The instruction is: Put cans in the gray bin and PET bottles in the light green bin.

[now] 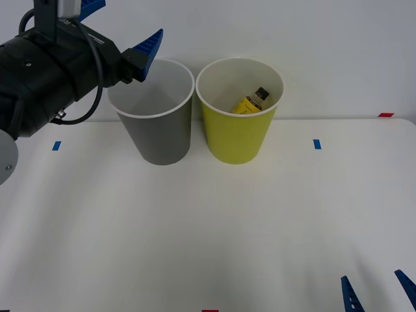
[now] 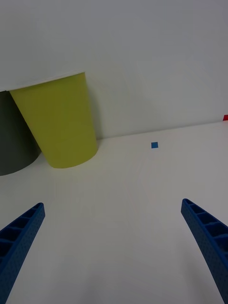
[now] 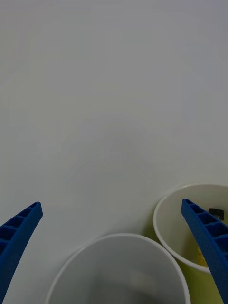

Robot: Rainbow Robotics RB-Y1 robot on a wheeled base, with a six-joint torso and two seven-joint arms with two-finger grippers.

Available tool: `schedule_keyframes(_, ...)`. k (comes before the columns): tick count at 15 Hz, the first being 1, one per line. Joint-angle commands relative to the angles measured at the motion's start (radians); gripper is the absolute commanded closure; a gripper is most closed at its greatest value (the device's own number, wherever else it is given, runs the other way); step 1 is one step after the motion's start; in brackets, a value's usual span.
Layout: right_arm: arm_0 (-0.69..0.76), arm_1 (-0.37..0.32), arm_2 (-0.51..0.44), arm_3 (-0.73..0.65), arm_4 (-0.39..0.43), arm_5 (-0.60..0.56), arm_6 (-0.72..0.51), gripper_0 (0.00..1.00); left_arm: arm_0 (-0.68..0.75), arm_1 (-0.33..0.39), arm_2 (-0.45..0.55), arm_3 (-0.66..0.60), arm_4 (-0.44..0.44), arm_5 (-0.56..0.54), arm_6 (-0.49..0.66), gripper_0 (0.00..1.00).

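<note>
The gray bin (image 1: pixel 159 133) and the light green bin (image 1: pixel 237 133) stand side by side at the back of the white table. A PET bottle (image 1: pixel 251 101) with a yellow label and black cap lies tilted inside the light green bin; its cap (image 3: pixel 216 212) also peeks out in the left wrist view. Cans are out of view. My left gripper (image 1: pixel 120 29) is open and raised over the gray bin's (image 3: pixel 118 273) left rim, with nothing between its fingers. My right gripper (image 1: pixel 378 291) is open and low at the near right, facing the light green bin (image 2: pixel 59 121) from a distance.
Small blue tape marks (image 1: pixel 316 143) (image 1: pixel 56 145) and a red mark (image 1: pixel 385 115) lie on the table (image 1: pixel 208 227). A white wall rises right behind the bins. Open table surface spreads in front of the bins.
</note>
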Motion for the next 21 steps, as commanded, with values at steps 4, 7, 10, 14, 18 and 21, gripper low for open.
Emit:
schedule_keyframes(4, 0.000, 0.000, 0.000, 0.000, 0.000, 0.000, 0.000, 0.00, 0.227, -0.028, 0.152, -0.180, 0.064, 0.056, 0.013, 0.00)
schedule_keyframes(7, 0.000, 0.000, 0.000, 0.000, 0.000, 0.000, 0.000, 0.00, 0.336, -0.050, 0.252, -0.193, 0.239, 0.056, -0.002, 0.00)
schedule_keyframes(10, 0.000, 0.000, 0.000, 0.000, 0.000, 0.000, 0.000, 0.00, 0.387, -0.048, 0.346, -0.195, 0.343, 0.107, -0.020, 0.00)
schedule_keyframes(14, 0.000, 0.000, 0.000, 0.000, 0.000, 0.000, 0.000, 0.00, 0.499, -0.050, 0.421, -0.196, 0.440, 0.084, -0.085, 0.00)
schedule_keyframes(18, 0.000, 0.000, 0.000, 0.000, 0.000, 0.000, 0.000, 0.00, 0.606, -0.051, 0.444, -0.201, 0.500, 0.030, -0.088, 0.00)
schedule_keyframes(21, 0.000, 0.000, 0.000, 0.000, 0.000, 0.000, 0.000, 0.00, 0.734, -0.051, 0.346, -0.201, 0.417, -0.176, -0.093, 0.00)
